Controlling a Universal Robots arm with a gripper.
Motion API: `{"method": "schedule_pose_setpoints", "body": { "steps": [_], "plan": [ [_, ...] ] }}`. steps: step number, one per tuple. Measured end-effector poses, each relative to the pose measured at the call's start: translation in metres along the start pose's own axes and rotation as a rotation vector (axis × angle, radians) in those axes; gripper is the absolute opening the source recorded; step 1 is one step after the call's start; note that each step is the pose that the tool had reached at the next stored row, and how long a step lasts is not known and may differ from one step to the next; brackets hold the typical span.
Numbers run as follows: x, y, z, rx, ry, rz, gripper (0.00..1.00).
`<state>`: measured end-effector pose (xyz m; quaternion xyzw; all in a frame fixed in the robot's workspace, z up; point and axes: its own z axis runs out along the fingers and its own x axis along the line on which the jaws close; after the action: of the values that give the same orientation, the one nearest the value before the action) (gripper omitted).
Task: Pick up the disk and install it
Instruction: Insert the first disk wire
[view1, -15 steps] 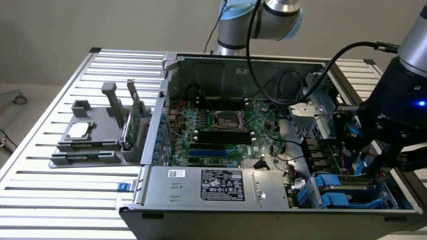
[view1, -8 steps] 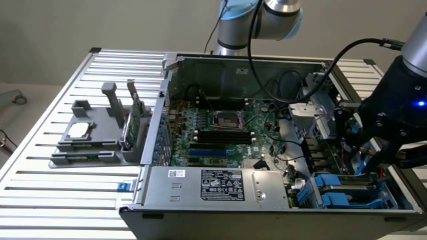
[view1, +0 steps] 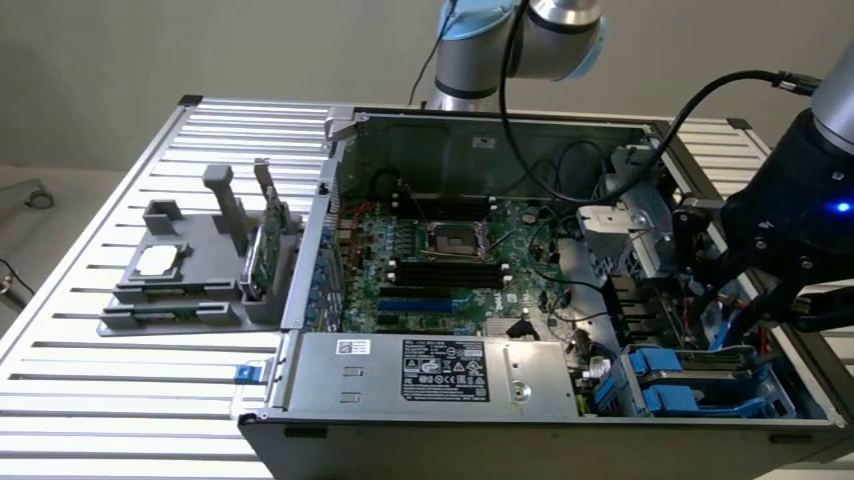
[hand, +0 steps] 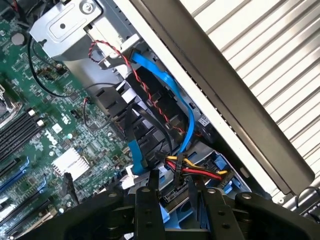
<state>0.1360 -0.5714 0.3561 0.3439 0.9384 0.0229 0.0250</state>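
The disk (view1: 667, 380) shows mostly as its blue plastic carrier. It lies low in the drive bay, in the corner of the open computer case (view1: 400, 375) at the exterior view's right. Its metal face is largely hidden. My black gripper (view1: 742, 305) hangs just above that bay. In the wrist view the gripper (hand: 172, 187) has its two dark fingers (hand: 149, 200) apart, pointing at a yellow, red and black power cable plug (hand: 187, 170) and the blue carrier (hand: 220, 162). Nothing that I can make out is clamped between them.
Blue data cables (hand: 167, 80) and twisted red-black wires run along the case wall beside the bay. The motherboard (view1: 441, 260) fills the case's middle, with the power supply (view1: 427, 375) in front. A grey stand (view1: 200, 270) holding a chip and a green card sits on the slatted table (view1: 120, 400).
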Motion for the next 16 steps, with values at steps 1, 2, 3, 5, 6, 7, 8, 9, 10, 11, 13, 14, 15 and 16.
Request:
{"method": "schedule_pose_setpoints", "body": {
  "steps": [1, 2, 3, 5, 6, 7, 8, 9, 10, 11, 13, 14, 15, 16],
  "plan": [
    [-0.0001, 0.0002, 0.0000, -0.0009, -0.0008, 0.006, 0.37],
    [-0.0002, 0.0002, 0.0000, -0.0012, -0.0016, 0.011, 0.37],
    [-0.0003, 0.0003, 0.0000, -0.0012, -0.0022, 0.016, 0.37],
    [-0.0004, 0.0003, 0.0002, -0.0002, -0.0040, 0.025, 0.37],
    [-0.0005, 0.0003, 0.0002, 0.0026, -0.0071, 0.028, 0.37],
    [-0.0006, 0.0002, 0.0002, 0.0089, -0.0130, 0.029, 0.37],
    [-0.0007, 0.0001, 0.0001, 0.0176, -0.0206, 0.028, 0.37],
    [-0.0008, -0.0001, 0.0001, 0.0270, -0.0289, 0.027, 0.37],
    [-0.0010, -0.0003, 0.0001, 0.0364, -0.0371, 0.027, 0.37],
    [-0.0012, -0.0006, 0.0001, 0.0457, -0.0452, 0.026, 0.37],
    [-0.0022, -0.0018, 0.0001, 0.0573, -0.0553, 0.025, 0.37],
    [-0.0028, -0.0024, -0.0001, 0.0599, -0.0576, 0.025, 0.37],
    [-0.0035, -0.0033, 0.0000, 0.0602, -0.0578, 0.026, 0.37],
    [-0.0042, -0.0041, 0.0000, 0.0605, -0.0580, 0.028, 0.37]
  ]
}}
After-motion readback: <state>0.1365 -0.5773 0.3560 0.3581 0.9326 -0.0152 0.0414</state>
